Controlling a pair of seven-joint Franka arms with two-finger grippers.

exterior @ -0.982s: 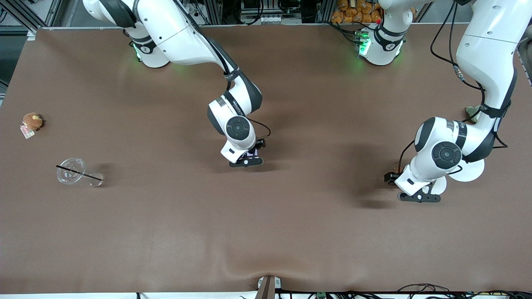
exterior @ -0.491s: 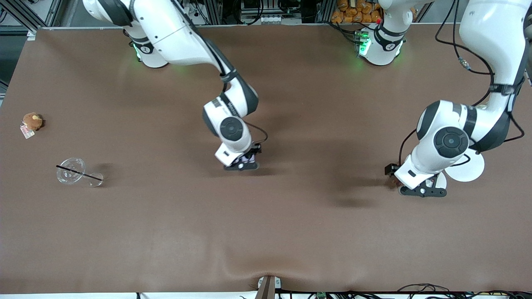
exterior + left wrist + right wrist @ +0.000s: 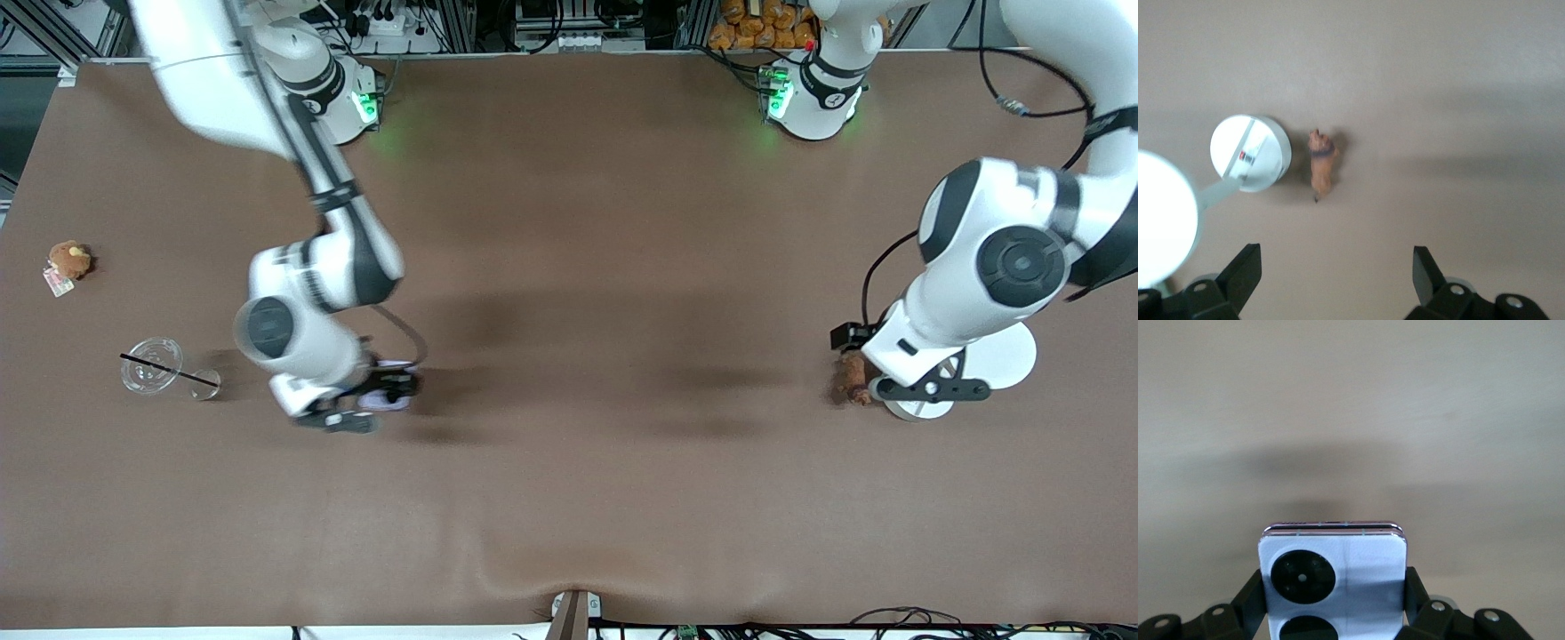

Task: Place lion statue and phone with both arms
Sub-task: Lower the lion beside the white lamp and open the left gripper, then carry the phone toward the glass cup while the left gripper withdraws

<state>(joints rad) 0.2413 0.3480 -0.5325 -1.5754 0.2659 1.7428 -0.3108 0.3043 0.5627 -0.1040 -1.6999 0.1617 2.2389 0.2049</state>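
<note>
The lion statue, a small reddish-brown figurine, lies on the brown table beside the white disc lamp's small round base. It also shows in the left wrist view, lying free. My left gripper hangs over that base, open and empty, apart from the lion. My right gripper is shut on the pale lavender phone, low over the table near the clear cup. In the right wrist view the phone sits between the fingers, its black camera circles facing up.
The white disc lamp stands at the left arm's end. A clear cup with a black straw stands upright at the right arm's end. A round brown plush with a tag lies farther from the front camera than the cup.
My right arm has swung the phone from the table's middle toward the cup. My left gripper has risen and shifted over the lamp's base, and the lion now shows lying free.
</note>
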